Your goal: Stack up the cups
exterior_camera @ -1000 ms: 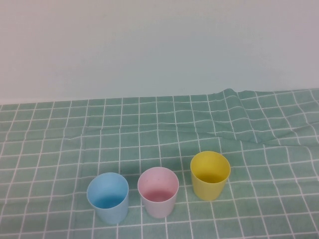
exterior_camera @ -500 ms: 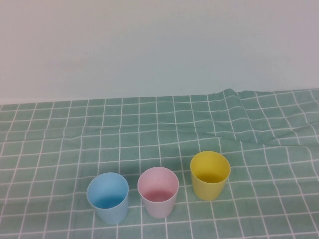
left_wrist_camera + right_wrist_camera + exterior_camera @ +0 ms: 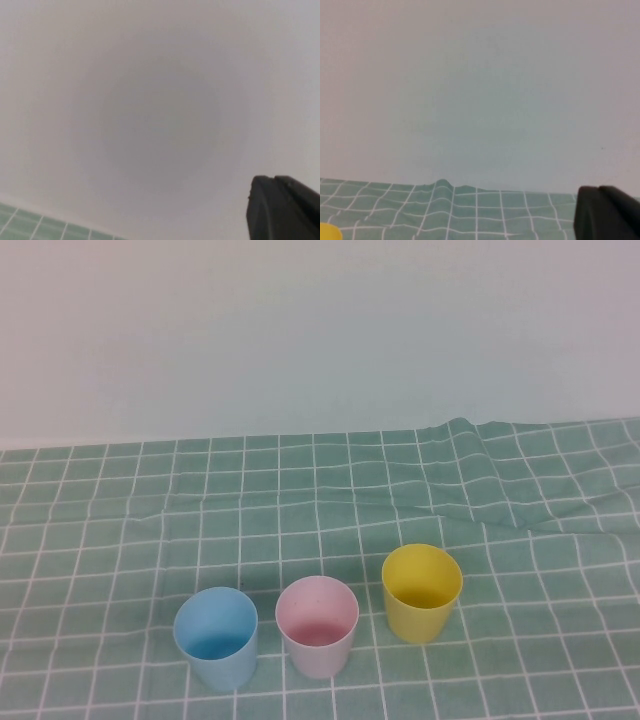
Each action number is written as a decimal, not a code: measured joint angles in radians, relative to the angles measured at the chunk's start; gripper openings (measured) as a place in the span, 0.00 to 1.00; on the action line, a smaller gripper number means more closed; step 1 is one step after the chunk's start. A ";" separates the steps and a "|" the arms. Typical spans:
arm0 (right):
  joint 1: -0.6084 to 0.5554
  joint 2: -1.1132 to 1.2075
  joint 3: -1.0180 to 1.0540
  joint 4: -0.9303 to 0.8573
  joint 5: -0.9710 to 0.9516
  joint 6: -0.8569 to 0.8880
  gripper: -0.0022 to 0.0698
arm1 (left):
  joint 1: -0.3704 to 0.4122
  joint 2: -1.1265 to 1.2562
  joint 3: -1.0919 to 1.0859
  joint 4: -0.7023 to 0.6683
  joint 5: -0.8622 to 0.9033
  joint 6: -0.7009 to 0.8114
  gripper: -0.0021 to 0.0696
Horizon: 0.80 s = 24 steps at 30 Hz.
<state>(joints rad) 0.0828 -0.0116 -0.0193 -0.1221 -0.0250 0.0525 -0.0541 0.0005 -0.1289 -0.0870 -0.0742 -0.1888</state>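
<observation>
Three cups in a near row on the checked cloth point(image 3: 120, 540): blue cup point(image 3: 216, 636), pink cup point(image 3: 317, 625), yellow cup point(image 3: 421, 592). None stacked yet. Left gripper point(image 3: 285, 207) and right gripper point(image 3: 607, 212) clamped shut, empty, out of the high view. Next, probably: open one, reach for a cup.

No text, label, brand, number or sign can be read anywhere in the views. No marking is seen on the three cups, and only a plain white grid is printed on the green cloth.
</observation>
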 joint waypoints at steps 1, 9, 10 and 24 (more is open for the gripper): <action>0.000 0.000 -0.032 0.000 0.042 -0.003 0.03 | 0.000 0.000 -0.043 0.004 0.031 -0.002 0.03; 0.000 0.093 -0.309 -0.002 0.419 -0.012 0.03 | 0.000 0.195 -0.436 -0.005 0.581 -0.002 0.03; 0.000 0.124 -0.344 -0.002 0.482 -0.014 0.03 | 0.000 0.237 -0.462 -0.015 0.642 -0.002 0.03; 0.000 0.424 -0.612 0.235 0.889 -0.277 0.03 | 0.000 0.809 -0.572 -0.294 0.798 0.323 0.19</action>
<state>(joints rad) 0.0828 0.4125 -0.6318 0.1127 0.8636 -0.2240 -0.0541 0.8092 -0.7010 -0.3811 0.7238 0.1347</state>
